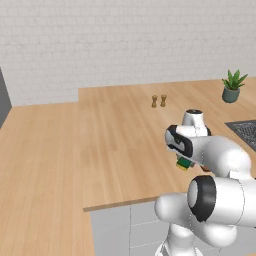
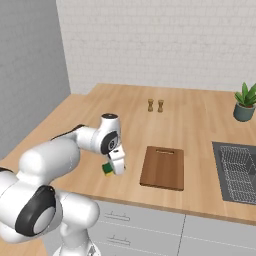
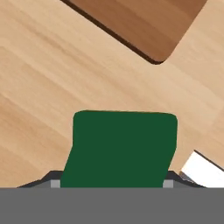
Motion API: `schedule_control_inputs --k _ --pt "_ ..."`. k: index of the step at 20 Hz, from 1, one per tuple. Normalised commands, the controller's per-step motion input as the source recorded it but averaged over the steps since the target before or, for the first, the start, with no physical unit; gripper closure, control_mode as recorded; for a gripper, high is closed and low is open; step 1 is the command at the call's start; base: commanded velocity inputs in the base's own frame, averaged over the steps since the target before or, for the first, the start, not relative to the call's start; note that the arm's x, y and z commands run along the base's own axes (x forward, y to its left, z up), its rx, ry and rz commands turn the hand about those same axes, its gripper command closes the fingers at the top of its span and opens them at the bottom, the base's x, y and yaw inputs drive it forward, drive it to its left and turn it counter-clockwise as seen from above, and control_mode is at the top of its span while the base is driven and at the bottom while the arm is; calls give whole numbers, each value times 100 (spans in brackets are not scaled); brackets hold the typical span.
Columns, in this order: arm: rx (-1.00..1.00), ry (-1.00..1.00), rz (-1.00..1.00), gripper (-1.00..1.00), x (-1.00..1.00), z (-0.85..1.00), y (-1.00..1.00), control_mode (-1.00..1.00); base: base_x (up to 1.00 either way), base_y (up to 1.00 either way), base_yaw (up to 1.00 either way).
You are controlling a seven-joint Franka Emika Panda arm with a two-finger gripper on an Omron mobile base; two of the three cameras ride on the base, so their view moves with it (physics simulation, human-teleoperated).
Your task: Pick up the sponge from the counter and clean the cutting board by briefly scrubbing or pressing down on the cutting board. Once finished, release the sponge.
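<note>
Near the front edge of the counter (image 2: 200, 115), my gripper (image 2: 113, 169) is clamping the sponge (image 2: 107, 169), green top facing up toward my hand camera, yellow base underneath. Whether it's resting on the wood or hanging just above it, I can't tell. Cutting board (image 2: 163, 167) is lying flat just beside it, nearer the sink basket (image 2: 239, 171), untouched. Two small shakers (image 2: 155, 105) are standing close together, mid-counter, and a potted plant (image 2: 245, 103) is sitting toward the back corner.
</note>
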Motion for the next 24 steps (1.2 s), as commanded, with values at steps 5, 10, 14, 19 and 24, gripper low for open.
schedule_control_inputs --k 5,10,14,19,24 --pt "-10 -1 -17 100 0 44 -59 -100 0 0 0" --pt "-20 -8 -13 100 0 10 -43 -100 0 0 0" --pt "-16 -1 -16 100 0 0 -52 -100 0 0 0" --pt "-7 0 -17 100 0 -9 -57 -100 0 0 0" --pt "-1 0 -10 100 0 -14 -30 -100 0 0 0"
